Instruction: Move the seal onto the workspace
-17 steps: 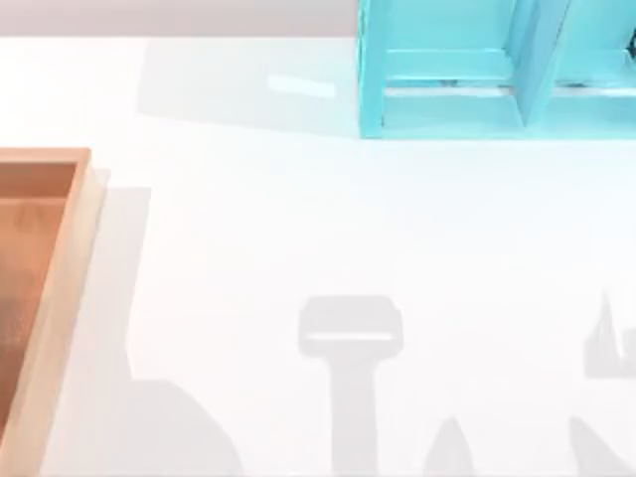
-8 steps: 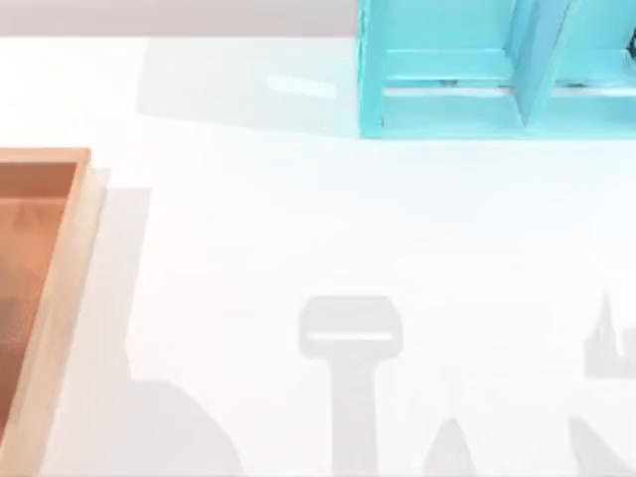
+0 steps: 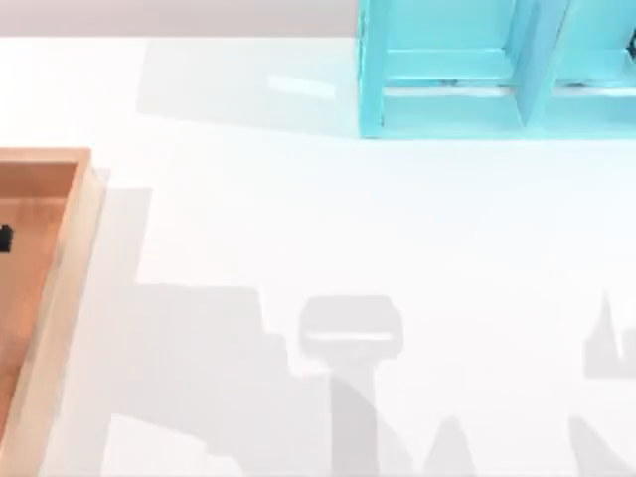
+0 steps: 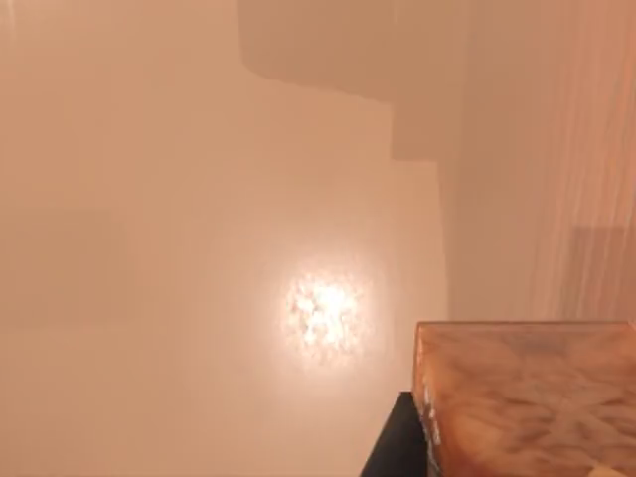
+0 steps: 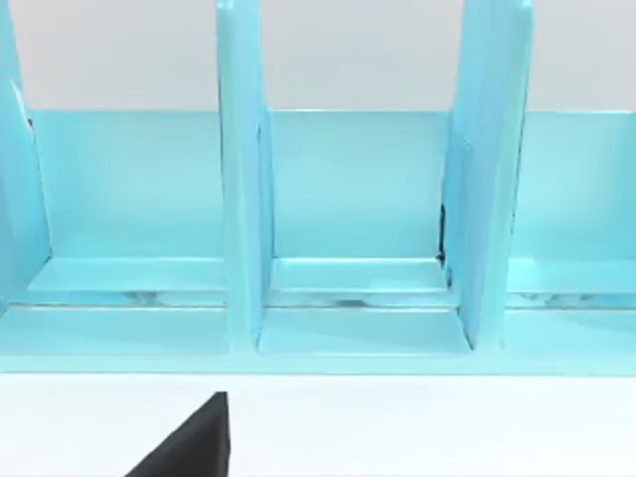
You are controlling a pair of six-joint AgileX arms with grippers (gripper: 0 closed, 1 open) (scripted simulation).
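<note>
The broad white tabletop workspace (image 3: pixel 298 219) takes up most of the top view and carries several grey shadows (image 3: pixel 348 378) along its near edge. The turquoise shelf unit with upright dividers (image 3: pixel 447 109) stands at the far right of the table. Its open compartments face the right wrist camera, and the ones in view hold nothing. The tan wooden tray with a raised rim (image 3: pixel 75 248) lies at the table's left edge, well apart from the shelf, with open tabletop between the two. The left gripper (image 3: pixel 4 238) shows as a small black part at the top view's left edge, over the tray floor. In the left wrist view a black part of it (image 4: pixel 393 452) sits directly against the seal, with the tray's tan floor and wall behind. Whether this claw is spread or pinching cannot be told. The right gripper (image 5: pixel 189 442) shows as a black wedge low in the right wrist view, above white tabletop and facing the shelf front. Its claw state cannot be told either. The seal (image 4: pixel 527 397) — a glossy amber-orange block with a marbled face — is inside the tray area, touching the left gripper's black part. Whether it rests on the tray floor or hangs clear of it cannot be told. The tray's raised rim stands between the seal and the tabletop.
</note>
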